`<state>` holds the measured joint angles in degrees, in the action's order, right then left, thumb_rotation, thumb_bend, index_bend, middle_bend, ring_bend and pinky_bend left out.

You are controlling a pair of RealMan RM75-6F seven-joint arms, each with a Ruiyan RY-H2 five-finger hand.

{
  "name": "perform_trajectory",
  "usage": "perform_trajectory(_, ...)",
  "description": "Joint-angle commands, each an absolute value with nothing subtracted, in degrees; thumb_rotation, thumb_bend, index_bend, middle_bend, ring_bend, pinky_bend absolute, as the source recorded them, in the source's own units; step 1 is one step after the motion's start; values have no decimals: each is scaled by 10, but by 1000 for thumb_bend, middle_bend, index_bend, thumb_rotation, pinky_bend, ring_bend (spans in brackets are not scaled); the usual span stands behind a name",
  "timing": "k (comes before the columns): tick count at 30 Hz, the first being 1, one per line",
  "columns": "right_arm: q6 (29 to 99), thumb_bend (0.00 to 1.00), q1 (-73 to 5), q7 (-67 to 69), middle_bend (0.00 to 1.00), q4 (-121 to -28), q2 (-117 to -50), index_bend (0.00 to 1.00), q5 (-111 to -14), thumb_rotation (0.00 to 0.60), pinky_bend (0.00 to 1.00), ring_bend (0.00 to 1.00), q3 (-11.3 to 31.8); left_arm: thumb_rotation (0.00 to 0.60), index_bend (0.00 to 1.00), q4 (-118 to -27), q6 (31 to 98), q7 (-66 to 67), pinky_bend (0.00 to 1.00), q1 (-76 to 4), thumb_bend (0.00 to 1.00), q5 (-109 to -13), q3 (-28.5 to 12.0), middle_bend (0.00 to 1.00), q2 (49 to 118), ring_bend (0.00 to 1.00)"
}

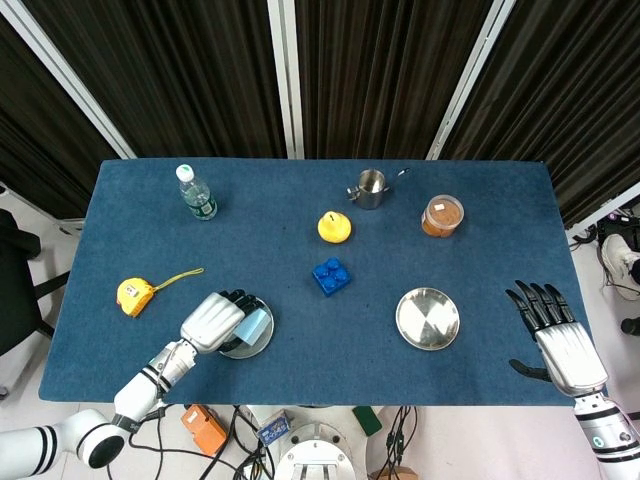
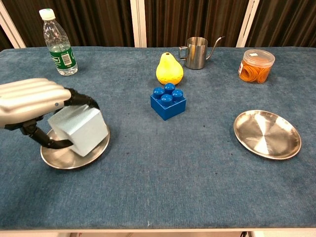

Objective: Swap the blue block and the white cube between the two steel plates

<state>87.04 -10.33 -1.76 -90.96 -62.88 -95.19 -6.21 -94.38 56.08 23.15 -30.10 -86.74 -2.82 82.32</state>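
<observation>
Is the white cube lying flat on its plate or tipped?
Tipped: the left hand grips the white cube, tilted over the plate.

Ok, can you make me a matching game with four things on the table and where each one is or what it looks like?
Things:
1. white cube
2. blue block
3. right steel plate
4. yellow pear

Places or states:
A. has nothing on it
B. held by the left robot hand over the left steel plate
C. stands next to the little metal pitcher
D. sits on the blue cloth between the two plates

Pairs: 1-B, 2-D, 3-A, 4-C
</observation>
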Motion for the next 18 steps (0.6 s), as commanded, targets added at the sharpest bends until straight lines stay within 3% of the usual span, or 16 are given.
perform_trajectory(1,867,121,-101,-17,0,-912,-628,0,-950,600,0,0,-59,600,603,-958,577,218,525,-311,394,-887,-35,507,830,447)
perform_trajectory(7,872,122,-94,-7,0,-917,-619,0,-950,600,0,0,-51,600,604,-978,552,212,525,-350,385,-881,-55,507,877,447)
perform_trajectory(13,866,121,-91,20,0,-917,-607,0,-936,600,0,0,-39,600,604,-921,504,214,525,-396,377,-831,-78,506,975,444)
perform_trajectory(18,848,121,-94,40,0,-914,-599,0,-926,600,0,0,-33,600,589,-863,508,227,525,-424,371,-816,-99,491,1040,415)
